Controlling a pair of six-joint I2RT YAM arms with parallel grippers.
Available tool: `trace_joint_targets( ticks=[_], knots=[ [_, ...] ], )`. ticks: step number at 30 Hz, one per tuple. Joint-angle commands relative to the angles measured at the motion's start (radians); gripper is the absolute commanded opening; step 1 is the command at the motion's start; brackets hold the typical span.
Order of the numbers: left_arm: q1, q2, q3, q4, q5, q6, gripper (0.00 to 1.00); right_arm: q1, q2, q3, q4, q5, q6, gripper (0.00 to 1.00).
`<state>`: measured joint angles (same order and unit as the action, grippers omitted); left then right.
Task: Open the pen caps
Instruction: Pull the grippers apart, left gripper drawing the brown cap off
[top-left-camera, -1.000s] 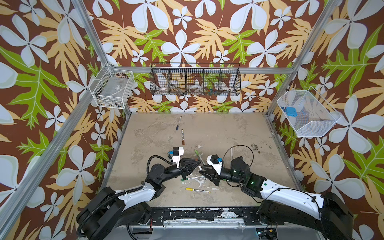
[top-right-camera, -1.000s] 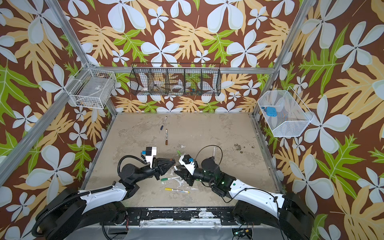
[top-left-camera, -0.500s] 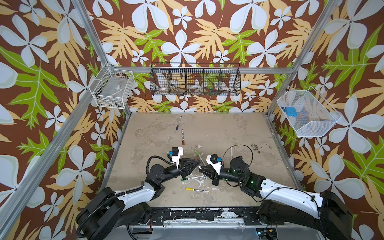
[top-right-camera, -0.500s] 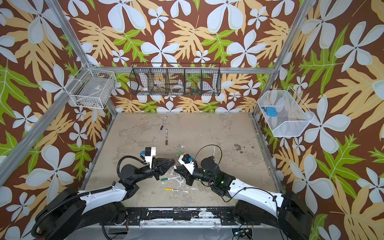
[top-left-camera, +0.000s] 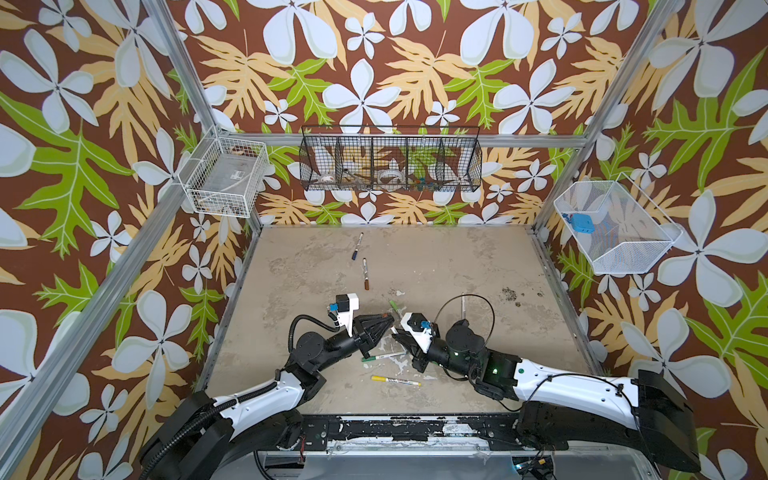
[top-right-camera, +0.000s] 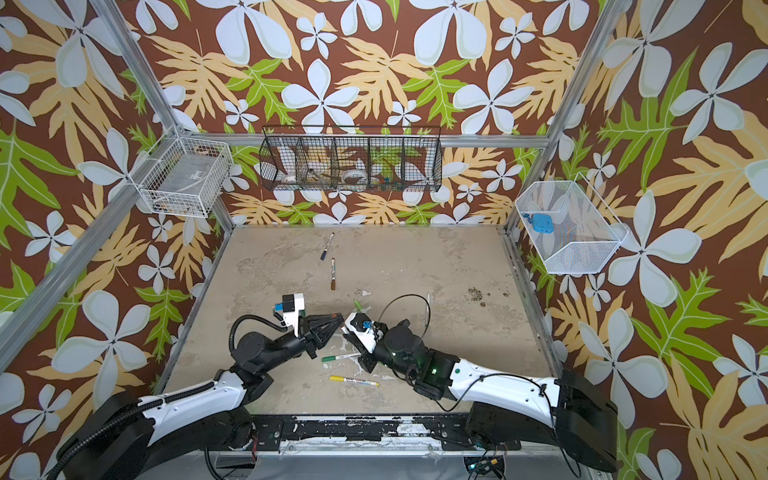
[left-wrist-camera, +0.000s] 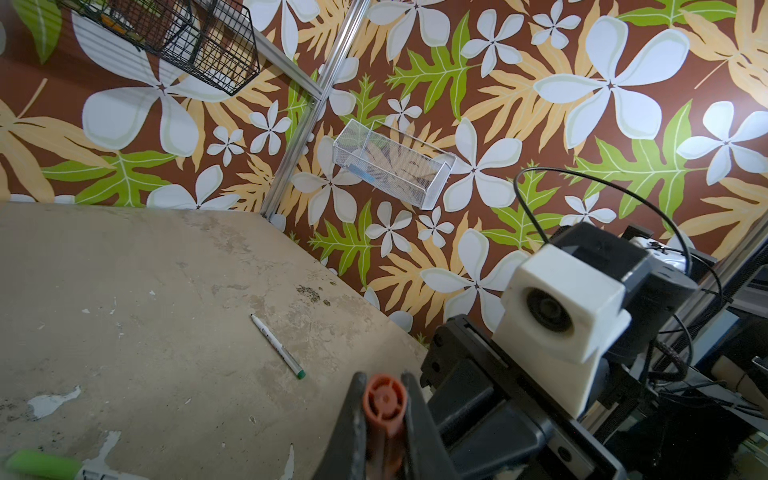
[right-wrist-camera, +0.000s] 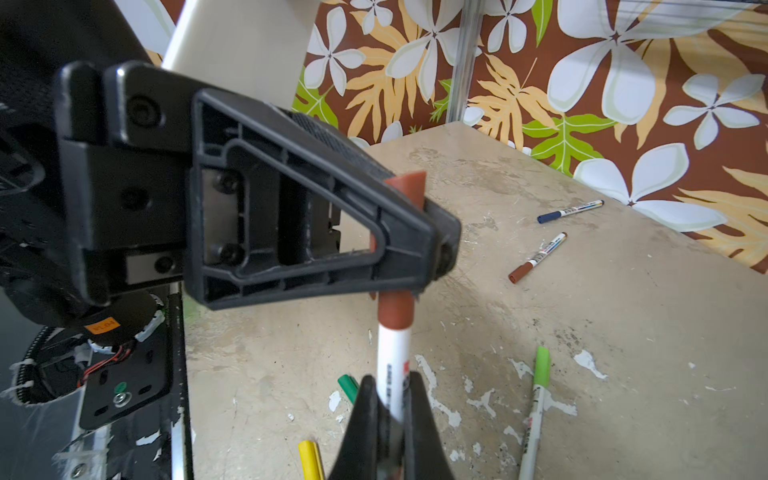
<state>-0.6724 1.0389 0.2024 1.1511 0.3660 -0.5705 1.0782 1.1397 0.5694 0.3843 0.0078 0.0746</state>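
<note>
**Brown cap gripped, barrel held**

Left fingers (right-wrist-camera: 415, 237) clamped on the brown cap (left-wrist-camera: 384, 398), held above the near-centre worktop (top-left-camera: 457, 270). Cap sits on the white barrel (right-wrist-camera: 392, 357). Right fingers (top-left-camera: 398, 333) clamped on that barrel, just right of the left ones. Green-capped pen (top-left-camera: 382, 356) and yellow-capped pen (top-left-camera: 395, 380) lie on the worktop, nearer; blue-capped pen (top-left-camera: 357, 246) and brown-capped pen (top-left-camera: 365, 274) lie far.

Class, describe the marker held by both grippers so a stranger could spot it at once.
Look at the beige table, at the middle of its near half. There the left gripper pinches a reddish-brown cap while the right gripper clamps the same marker's white barrel. It alone is held; the other brown-capped marker lies flat farther back.
</note>
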Motion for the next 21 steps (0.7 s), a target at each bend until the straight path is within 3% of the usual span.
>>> trace_joint_targets(
  ticks=[1,9,12,16,21],
  knots=[
    [0.002,-0.008,0.001,0.018,-0.075,0.011,0.00,0.006,0.002,-0.004,-0.035,-0.059,-0.021,0.00],
    [0.004,-0.034,-0.007,0.022,-0.065,0.018,0.00,-0.138,0.001,-0.038,0.041,-0.451,0.089,0.00],
    [0.004,-0.051,-0.009,0.013,-0.073,0.024,0.00,-0.153,-0.002,-0.044,0.049,-0.520,0.091,0.00],
    [0.004,-0.053,-0.009,0.009,-0.078,0.023,0.00,-0.153,0.017,-0.031,0.035,-0.516,0.085,0.00],
    [0.004,-0.063,-0.009,-0.002,-0.092,0.020,0.00,-0.150,0.012,-0.029,0.000,-0.359,0.072,0.00]
  ],
)
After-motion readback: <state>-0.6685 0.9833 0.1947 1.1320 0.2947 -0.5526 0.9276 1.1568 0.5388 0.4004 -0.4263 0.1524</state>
